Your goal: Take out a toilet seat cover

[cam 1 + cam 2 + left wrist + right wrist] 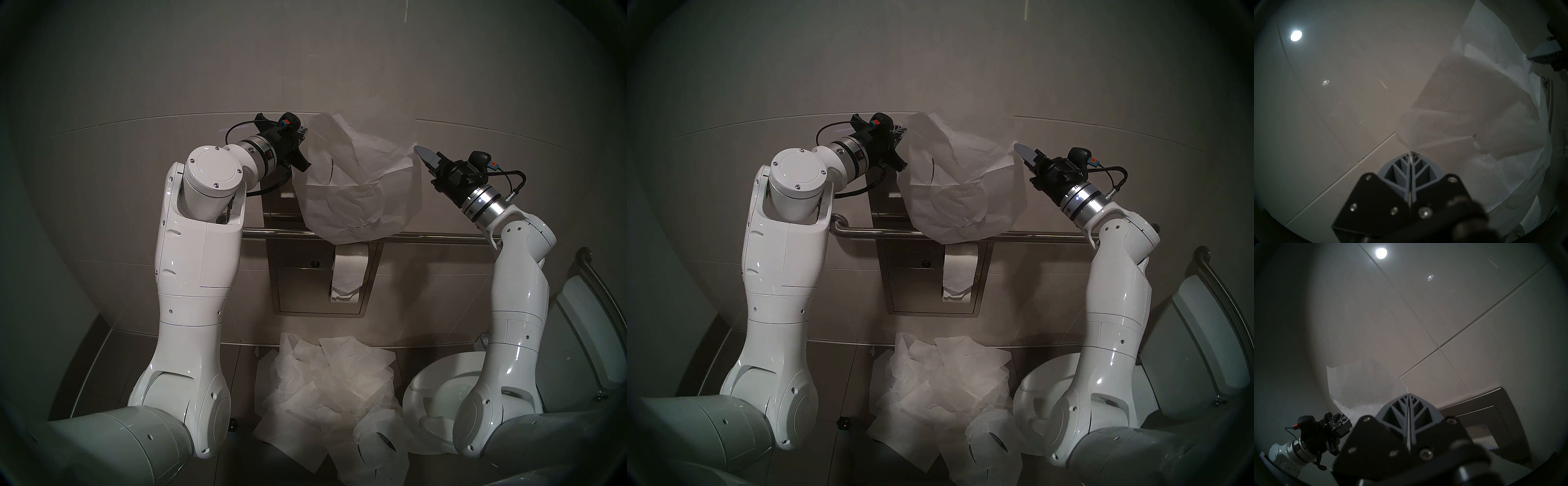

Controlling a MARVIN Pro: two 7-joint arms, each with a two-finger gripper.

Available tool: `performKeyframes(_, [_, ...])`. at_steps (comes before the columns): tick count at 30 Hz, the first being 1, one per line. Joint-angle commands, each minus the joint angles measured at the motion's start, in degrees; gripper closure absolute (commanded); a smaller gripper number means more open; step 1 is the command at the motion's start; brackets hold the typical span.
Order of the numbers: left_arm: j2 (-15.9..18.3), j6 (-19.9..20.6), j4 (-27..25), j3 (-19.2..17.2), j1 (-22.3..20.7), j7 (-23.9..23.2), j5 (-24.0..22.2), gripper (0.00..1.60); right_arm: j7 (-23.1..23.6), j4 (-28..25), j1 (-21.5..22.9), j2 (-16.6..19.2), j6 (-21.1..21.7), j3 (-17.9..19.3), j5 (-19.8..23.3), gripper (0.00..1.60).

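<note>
The toilet seat cover [353,190] is a crinkled thin white sheet with a curved cut line, stretched in the air before the wall between both grippers. It also shows in the right head view [959,190], the left wrist view [1474,118] and the right wrist view [1359,385]. My left gripper [305,130] is shut on its upper left corner, seen pinched in the left wrist view [1410,153]. My right gripper [419,149] is shut on its upper right corner, seen in the right wrist view [1408,393]. The sheet's lower edge hangs over the grab bar.
A steel grab bar [441,237] runs along the wall. Below it a steel wall dispenser [298,278] holds a toilet-paper roll [349,271]. Several loose seat covers [325,390] lie piled on the floor. The toilet [437,390] stands at the lower right.
</note>
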Motion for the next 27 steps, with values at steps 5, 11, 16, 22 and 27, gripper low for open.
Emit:
performKeyframes(5, [-0.2, -0.3, -1.5, 0.0, -2.2, 0.4, 0.0, 1.6, -1.4, -2.6, 1.3, -0.5, -0.1, 0.5, 0.2, 1.6])
performKeyframes(11, [-0.2, -0.3, -1.5, 0.0, -2.2, 0.4, 0.0, 1.6, -2.0, -2.7, 1.2, -0.7, -0.1, 0.3, 0.1, 1.6])
performKeyframes(16, [-0.2, -0.3, -1.5, 0.0, -2.2, 0.4, 0.0, 1.6, -3.1, -3.2, 1.0, -1.0, -0.6, 0.2, -0.4, 1.6])
performKeyframes(22, [-0.2, -0.3, -1.5, 0.0, -2.2, 0.4, 0.0, 1.6, -8.9, -4.1, 1.5, -1.9, -4.5, -3.4, -6.2, 1.6])
performKeyframes(27, [-0.2, -0.3, -1.5, 0.0, -2.2, 0.4, 0.0, 1.6, -11.2, -4.1, 2.0, -4.3, -6.7, -3.7, -7.0, 1.6])
